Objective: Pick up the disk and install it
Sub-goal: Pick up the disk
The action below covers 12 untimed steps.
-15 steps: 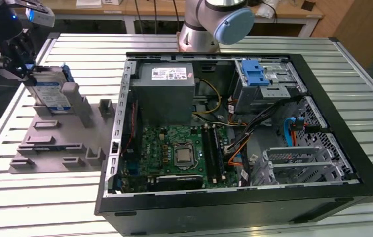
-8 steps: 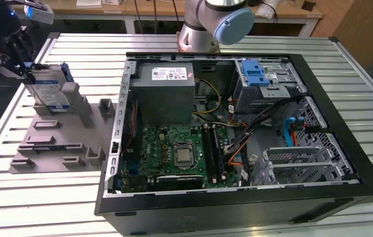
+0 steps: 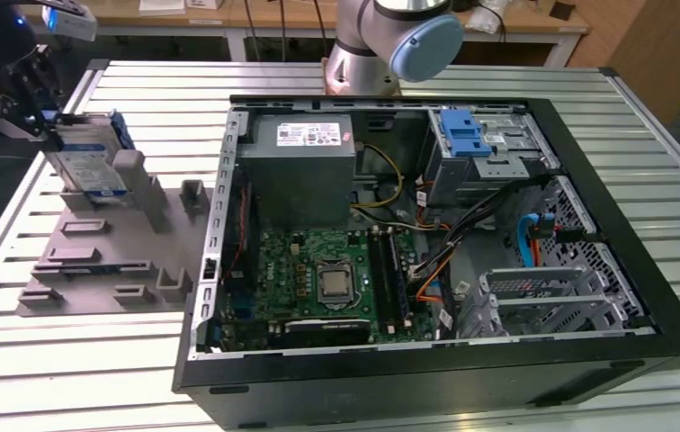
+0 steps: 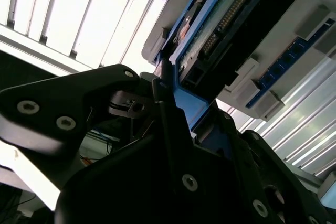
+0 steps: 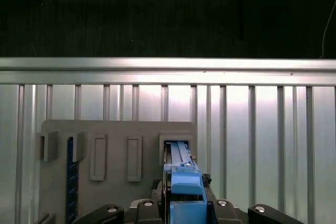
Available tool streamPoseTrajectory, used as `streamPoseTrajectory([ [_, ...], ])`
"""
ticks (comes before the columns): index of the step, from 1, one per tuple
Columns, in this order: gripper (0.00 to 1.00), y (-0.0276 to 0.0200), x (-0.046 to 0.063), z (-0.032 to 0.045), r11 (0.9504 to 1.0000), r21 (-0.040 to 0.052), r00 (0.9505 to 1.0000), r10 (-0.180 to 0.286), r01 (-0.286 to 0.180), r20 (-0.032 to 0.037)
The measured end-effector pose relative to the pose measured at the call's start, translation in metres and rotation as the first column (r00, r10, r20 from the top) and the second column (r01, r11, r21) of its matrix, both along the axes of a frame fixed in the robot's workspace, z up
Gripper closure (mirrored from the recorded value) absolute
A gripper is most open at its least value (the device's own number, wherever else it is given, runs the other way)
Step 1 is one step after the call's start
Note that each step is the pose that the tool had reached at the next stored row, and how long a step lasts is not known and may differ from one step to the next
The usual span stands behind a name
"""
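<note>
The disk (image 3: pixel 81 168), silver with a white-and-blue label and a blue carrier bracket, stands on edge in a slot of the grey holder plate (image 3: pixel 100 270) at the exterior view's left. My gripper (image 3: pixel 38 121) is at its upper end. In the second wrist view the black fingers (image 4: pixel 167 109) clamp the blue bracket edge, with the disk (image 4: pixel 227 20) reaching out beyond them. The first wrist view looks down along the blue bracket (image 5: pixel 184 179) into the holder's slot (image 5: pixel 177 145), with my gripper (image 5: pixel 185 203) shut around it.
An open computer case (image 3: pixel 628 342) lies on the slatted metal table (image 3: pixel 76 378), right of the holder. Inside are a grey power supply (image 3: pixel 304 157), a green motherboard (image 3: pixel 322 279), cables and a drive bay with a blue latch (image 3: pixel 472 135). The arm's base (image 3: pixel 376 45) stands behind the case.
</note>
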<state>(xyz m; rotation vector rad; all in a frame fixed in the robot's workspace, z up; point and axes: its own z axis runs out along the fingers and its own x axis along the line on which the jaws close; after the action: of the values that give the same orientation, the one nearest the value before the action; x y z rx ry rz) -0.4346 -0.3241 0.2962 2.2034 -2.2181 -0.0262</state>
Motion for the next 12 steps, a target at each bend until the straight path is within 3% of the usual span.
streamPoseTrajectory([
  [7, 0.64, 0.0008, 0.0, 0.0042, 0.9995, -0.0014, 0.9995, -0.032, 0.032, 0.0],
  [12, 0.64, 0.0008, 0.0, 0.0152, 0.9995, -0.0014, 0.9995, -0.032, 0.032, 0.0001],
])
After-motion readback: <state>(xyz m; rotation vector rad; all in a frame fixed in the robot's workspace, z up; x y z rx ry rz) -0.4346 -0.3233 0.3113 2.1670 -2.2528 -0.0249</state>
